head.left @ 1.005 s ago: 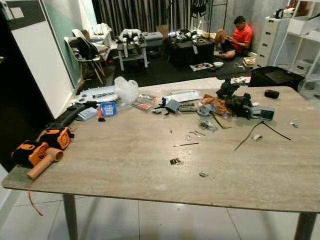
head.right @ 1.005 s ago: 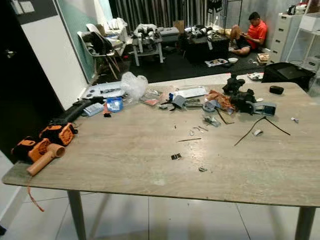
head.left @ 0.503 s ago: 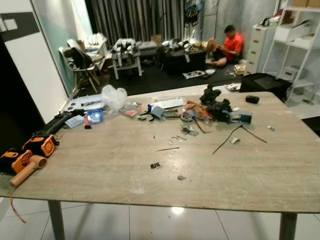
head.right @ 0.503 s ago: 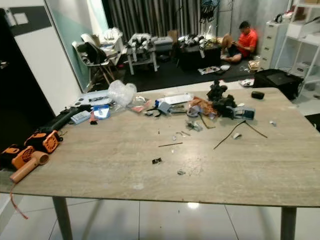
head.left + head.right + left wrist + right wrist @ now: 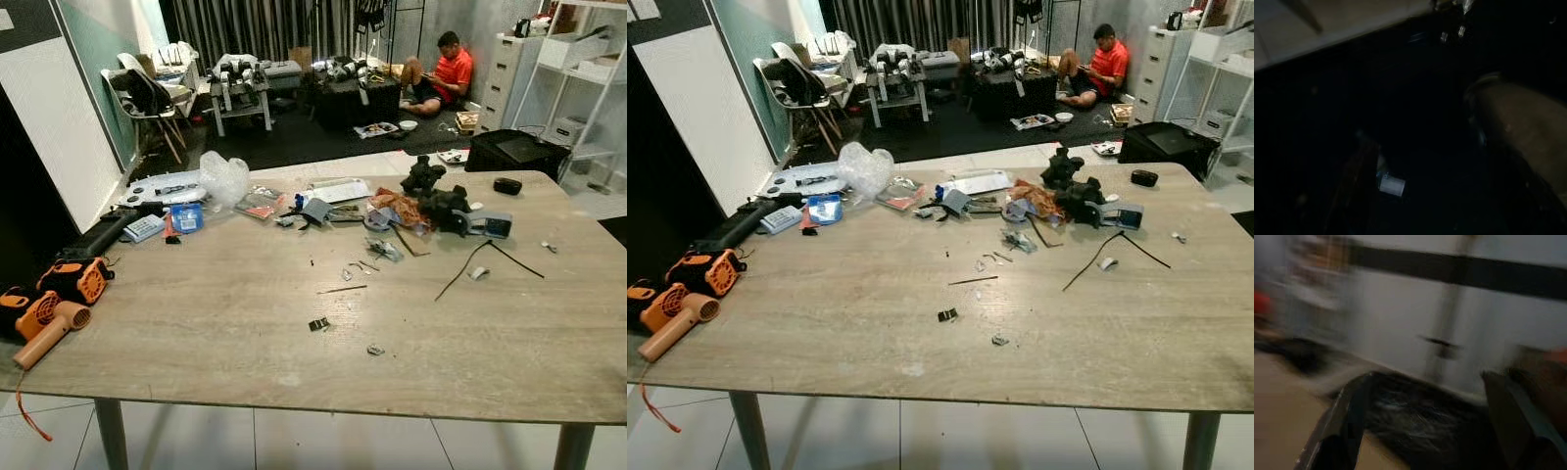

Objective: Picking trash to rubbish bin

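Litter lies across the far half of a long wooden table [image 5: 196, 333]: a crumpled clear plastic bag [image 5: 223, 176], torn wrappers [image 5: 397, 208], a thin black cable [image 5: 468, 270] and small scraps [image 5: 318, 323] near the middle. In the right wrist view, my right gripper [image 5: 1425, 435] is open, with its fingers [image 5: 1339, 431] wide apart. Between them, blurred, a dark crinkled mass like a black bag [image 5: 1420, 423] lies on the floor by a white wall. The left wrist view is very dark, and my left gripper [image 5: 1425, 186] hangs in shade over a dark floor.
Orange power tools [image 5: 54, 299] sit at the table's left edge. Black gadgets [image 5: 441, 201] cluster at the far right. Beyond the table are a chair [image 5: 147, 98], low benches, a black case [image 5: 514, 152], white shelves [image 5: 578, 78] and a person [image 5: 446, 73] sitting on the floor.
The whole picture has shifted and tilted, so the head camera has moved. Nothing on the table has changed place.
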Motion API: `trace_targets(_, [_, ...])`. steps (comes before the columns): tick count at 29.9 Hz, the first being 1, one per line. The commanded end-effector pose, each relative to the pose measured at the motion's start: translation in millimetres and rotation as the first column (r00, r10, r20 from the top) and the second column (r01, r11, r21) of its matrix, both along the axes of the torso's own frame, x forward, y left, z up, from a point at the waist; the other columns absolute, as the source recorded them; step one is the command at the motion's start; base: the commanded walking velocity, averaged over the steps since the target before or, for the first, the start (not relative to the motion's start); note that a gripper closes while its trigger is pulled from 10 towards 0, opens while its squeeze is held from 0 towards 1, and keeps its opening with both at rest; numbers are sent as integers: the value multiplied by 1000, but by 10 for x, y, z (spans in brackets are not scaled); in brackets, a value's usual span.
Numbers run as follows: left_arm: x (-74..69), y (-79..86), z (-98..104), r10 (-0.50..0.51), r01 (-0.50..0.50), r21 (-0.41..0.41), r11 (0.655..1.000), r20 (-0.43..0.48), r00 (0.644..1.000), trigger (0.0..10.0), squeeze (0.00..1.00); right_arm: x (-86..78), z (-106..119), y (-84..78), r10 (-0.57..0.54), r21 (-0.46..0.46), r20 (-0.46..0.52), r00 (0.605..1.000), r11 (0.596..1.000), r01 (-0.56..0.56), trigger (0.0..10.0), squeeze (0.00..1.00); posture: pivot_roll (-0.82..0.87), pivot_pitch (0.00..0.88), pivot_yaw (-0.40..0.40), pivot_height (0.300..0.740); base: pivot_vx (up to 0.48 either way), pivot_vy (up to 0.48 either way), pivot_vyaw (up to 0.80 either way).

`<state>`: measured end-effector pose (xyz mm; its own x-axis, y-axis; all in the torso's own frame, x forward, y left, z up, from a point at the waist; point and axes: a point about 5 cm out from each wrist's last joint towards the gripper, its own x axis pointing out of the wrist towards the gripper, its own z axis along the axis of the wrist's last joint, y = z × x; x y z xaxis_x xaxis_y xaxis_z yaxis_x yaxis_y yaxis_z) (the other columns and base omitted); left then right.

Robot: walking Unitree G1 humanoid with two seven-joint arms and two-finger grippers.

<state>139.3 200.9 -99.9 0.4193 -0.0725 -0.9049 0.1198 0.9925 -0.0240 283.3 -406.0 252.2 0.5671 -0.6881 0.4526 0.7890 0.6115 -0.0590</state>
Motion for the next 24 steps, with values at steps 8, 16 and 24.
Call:
trace_targets(8, [-48,36,-15,-17,17,32,999,-28,999,10000,0,662,235,1337,768,22,178,615,622,-783,10000,0,-150,84,104,740,0,0,0])
trace_targets(16, [-65,29,-22,-12,13,31,999,-33,999,10000,0,823,225,1843,881,14,113,459,461,-887,10000,0,-142,84,99,740,288,0,0])
trace_targets(24, [-112,34,-36,-3,4,29,1000,-41,999,10000,0,902,-33,2096,903,137,71,424,412,-901,10000,0,-128,88,90,740,343,0,0])
